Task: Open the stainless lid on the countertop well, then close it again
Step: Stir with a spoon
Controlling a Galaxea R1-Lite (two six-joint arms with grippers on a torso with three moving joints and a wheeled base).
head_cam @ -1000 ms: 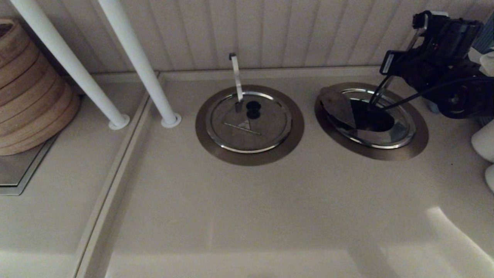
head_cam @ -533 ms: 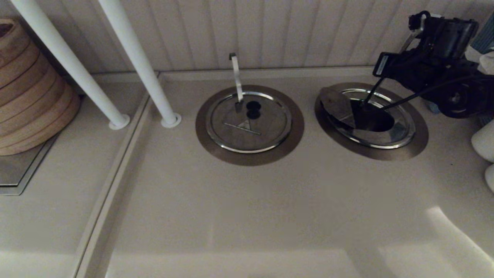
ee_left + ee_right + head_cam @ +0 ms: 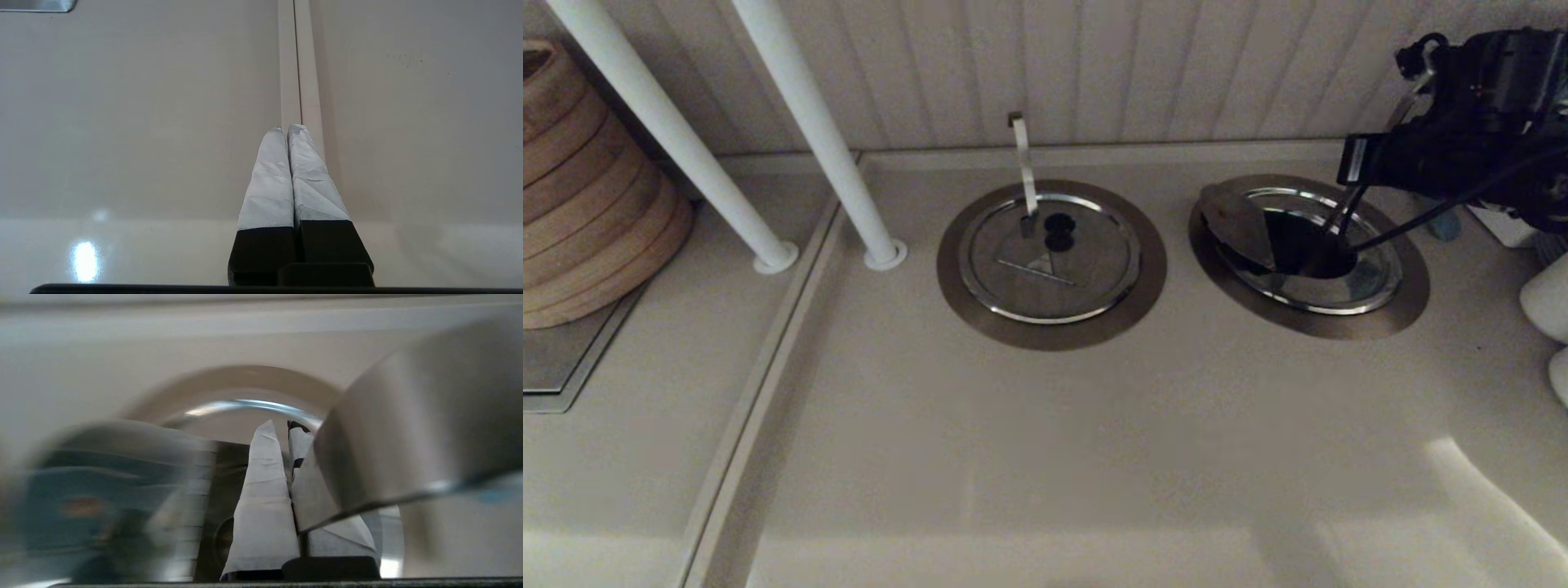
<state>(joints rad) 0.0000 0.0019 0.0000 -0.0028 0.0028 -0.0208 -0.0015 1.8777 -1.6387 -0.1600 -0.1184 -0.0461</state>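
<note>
Fingers of the right gripper are pressed together in the opening beside the stainless lid, which is tilted up on the countertop well. Lid likely rigid, slick; grasp by its raised edge

stainless lid – seemingly tilted, countertop well

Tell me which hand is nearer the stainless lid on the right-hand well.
Right. The right hand is directly beside the stainless lid, its fingers pressed together. The left hand hangs shut above bare counter beside a seam, with no lid in its view.
</note>
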